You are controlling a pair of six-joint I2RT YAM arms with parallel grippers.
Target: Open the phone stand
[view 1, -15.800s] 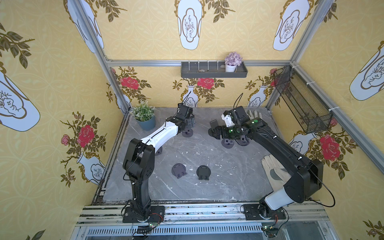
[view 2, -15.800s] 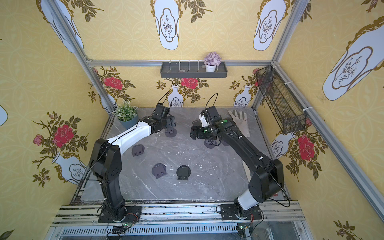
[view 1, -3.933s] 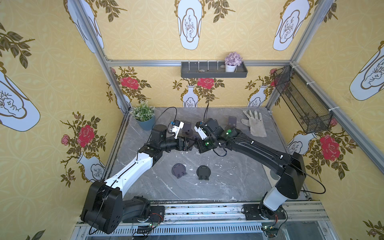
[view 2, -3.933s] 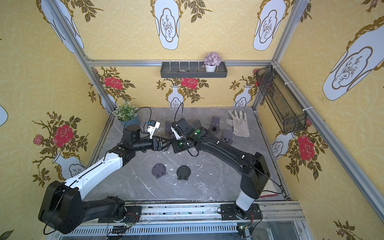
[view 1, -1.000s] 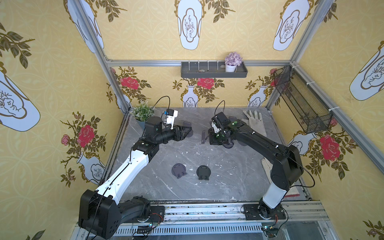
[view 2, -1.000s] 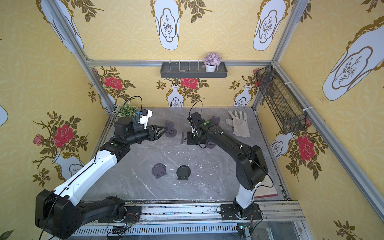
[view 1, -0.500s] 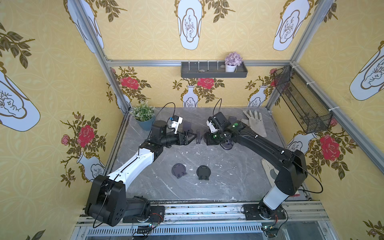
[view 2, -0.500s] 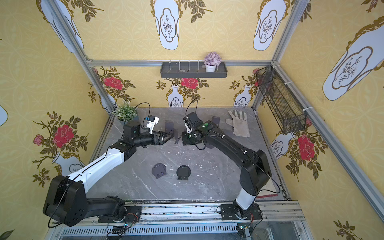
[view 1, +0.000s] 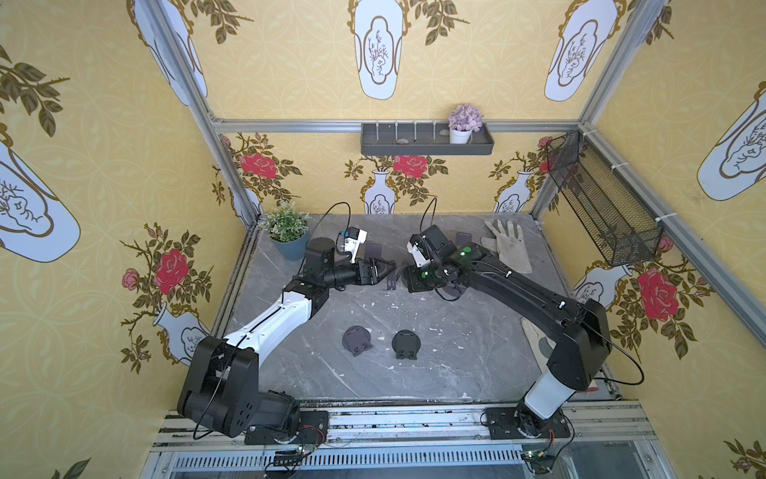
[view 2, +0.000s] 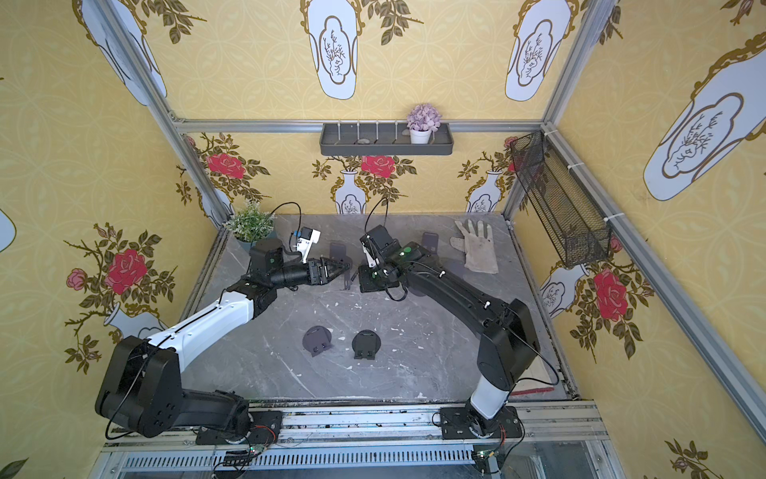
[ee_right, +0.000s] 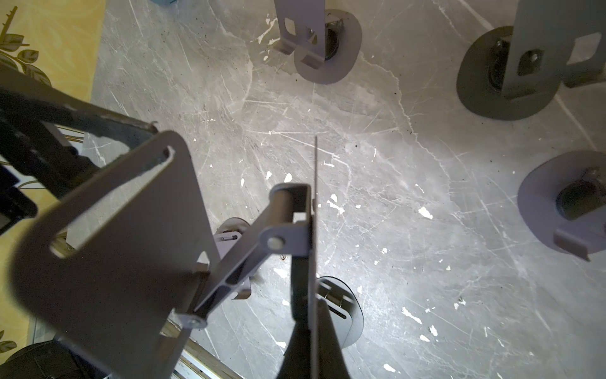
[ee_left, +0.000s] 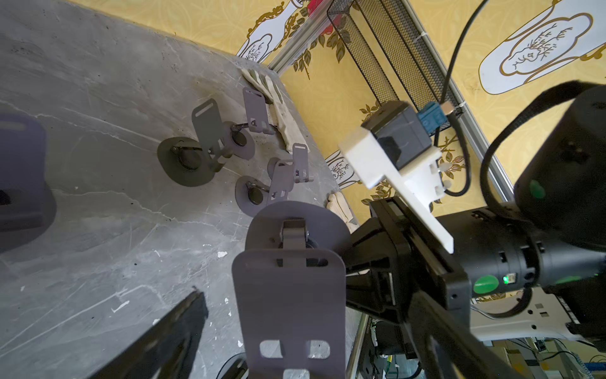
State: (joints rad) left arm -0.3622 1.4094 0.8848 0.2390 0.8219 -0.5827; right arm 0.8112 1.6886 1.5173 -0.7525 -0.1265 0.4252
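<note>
Two folded stands [view 1: 356, 339] [view 1: 406, 343] lie near; far stands [view 1: 373, 250] hide behind arms [view 1: 518, 290]. The right gripper [ee_right: 310, 279] pinches a phone stand [ee_left: 288, 295]; the left gripper [view 1: 387, 271] gapes.

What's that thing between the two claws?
A grey phone stand, partly unfolded. The right gripper is shut on it, and the open left gripper faces it. Both wrist views show it clearly.
</note>
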